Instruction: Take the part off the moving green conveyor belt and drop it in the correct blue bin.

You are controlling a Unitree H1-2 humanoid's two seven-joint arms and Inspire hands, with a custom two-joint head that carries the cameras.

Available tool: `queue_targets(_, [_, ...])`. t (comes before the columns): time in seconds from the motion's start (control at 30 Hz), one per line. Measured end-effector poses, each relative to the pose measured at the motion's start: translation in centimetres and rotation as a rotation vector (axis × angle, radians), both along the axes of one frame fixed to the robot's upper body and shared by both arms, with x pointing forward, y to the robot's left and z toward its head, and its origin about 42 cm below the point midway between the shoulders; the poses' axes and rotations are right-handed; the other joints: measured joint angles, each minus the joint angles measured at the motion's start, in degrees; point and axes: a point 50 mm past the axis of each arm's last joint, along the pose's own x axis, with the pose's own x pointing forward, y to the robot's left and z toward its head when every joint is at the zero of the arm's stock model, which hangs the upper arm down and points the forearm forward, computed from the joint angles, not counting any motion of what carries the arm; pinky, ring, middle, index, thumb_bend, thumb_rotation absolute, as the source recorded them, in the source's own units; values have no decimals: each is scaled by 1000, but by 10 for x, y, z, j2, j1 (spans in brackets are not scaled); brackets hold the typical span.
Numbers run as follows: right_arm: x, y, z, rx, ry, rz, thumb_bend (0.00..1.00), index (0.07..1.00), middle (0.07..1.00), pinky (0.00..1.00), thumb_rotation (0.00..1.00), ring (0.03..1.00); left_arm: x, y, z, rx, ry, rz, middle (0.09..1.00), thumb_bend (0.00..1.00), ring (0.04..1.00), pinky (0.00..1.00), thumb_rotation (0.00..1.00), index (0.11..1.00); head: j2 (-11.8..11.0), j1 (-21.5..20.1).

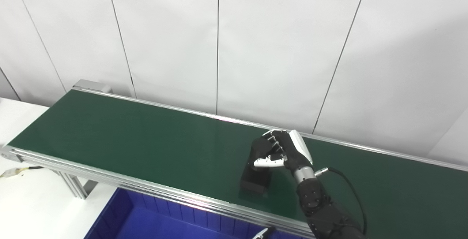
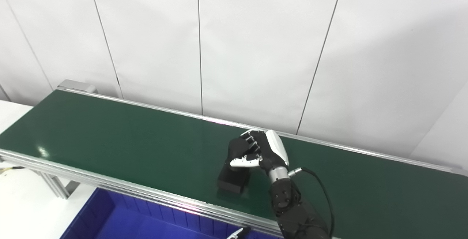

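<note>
A black block-shaped part (image 1: 255, 180) is over the green conveyor belt (image 1: 128, 140), near its front edge. My right hand (image 1: 279, 151) is shut on the part's upper end, fingers curled over the top and the white thumb across its side. The part hangs down from the hand, and its lower end is at or just above the belt, with a faint reflection beneath. A blue bin (image 1: 146, 220) sits below the belt's front rail. At the bottom edge only a small white and black tip of my left hand (image 1: 264, 233) shows, too little to read its state.
Aluminium rails (image 1: 109, 176) run along both long sides of the belt. A white table (image 1: 33, 209) lies at the left with a cable connector (image 1: 12, 172) on it. A white panelled wall (image 1: 234, 48) stands close behind the belt.
</note>
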Motion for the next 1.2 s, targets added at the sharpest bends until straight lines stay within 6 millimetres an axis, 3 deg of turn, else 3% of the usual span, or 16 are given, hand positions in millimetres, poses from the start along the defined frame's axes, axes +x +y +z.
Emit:
queue_targets(0.17, [2, -5, 7, 10, -41, 13, 525, 512, 434, 306, 0, 360, -2, 0, 4, -16, -9, -5, 998, 1000, 973, 865, 849, 976, 24, -30])
queue_targets(0.27, [0, -8, 11, 37, -73, 25, 526, 509, 439, 329, 0, 383, 1, 1, 9, -44, -12, -10, 1000, 998, 997, 958, 878, 998, 73, -124])
queue_targets(0.33, [-2, -10, 14, 48, -94, 33, 526, 508, 442, 333, 0, 386, 3, 4, 14, -63, -22, -15, 1000, 989, 1000, 990, 912, 1000, 73, -124])
queue_targets(0.43, [-2, -13, 18, 57, -116, 39, 527, 506, 447, 333, 0, 387, 6, 8, 17, -73, -28, -4, 1000, 989, 1000, 999, 983, 1000, 91, -180])
queue_targets(0.67, [-8, -24, 34, 131, -197, 52, 526, 507, 436, 322, 2, 367, 8, 13, 29, -122, -53, 23, 1000, 1000, 1000, 1000, 1000, 1000, 105, -219])
queue_targets(0.7, [-11, -28, 35, 139, -204, 54, 525, 507, 438, 328, 2, 372, 8, 14, 32, -128, -62, 24, 1000, 1000, 1000, 1000, 1000, 1000, 120, -241])
queue_targets(0.83, [-25, -53, 39, 164, -246, 49, 526, 507, 439, 330, 0, 386, 8, 19, 39, -143, -86, 38, 1000, 1000, 1000, 1000, 1000, 1000, 134, -271])
queue_targets(1.03, [-50, -115, 38, 163, -257, -8, 526, 507, 439, 332, 0, 387, 10, 29, 45, -161, -100, 31, 1000, 1000, 1000, 1000, 1000, 1000, 141, -292])
queue_targets(1.2, [-90, -151, 28, 164, -227, -91, 524, 511, 426, 311, 0, 366, 9, 34, 52, -172, -119, 27, 1000, 1000, 1000, 1000, 1000, 1000, 140, -321])
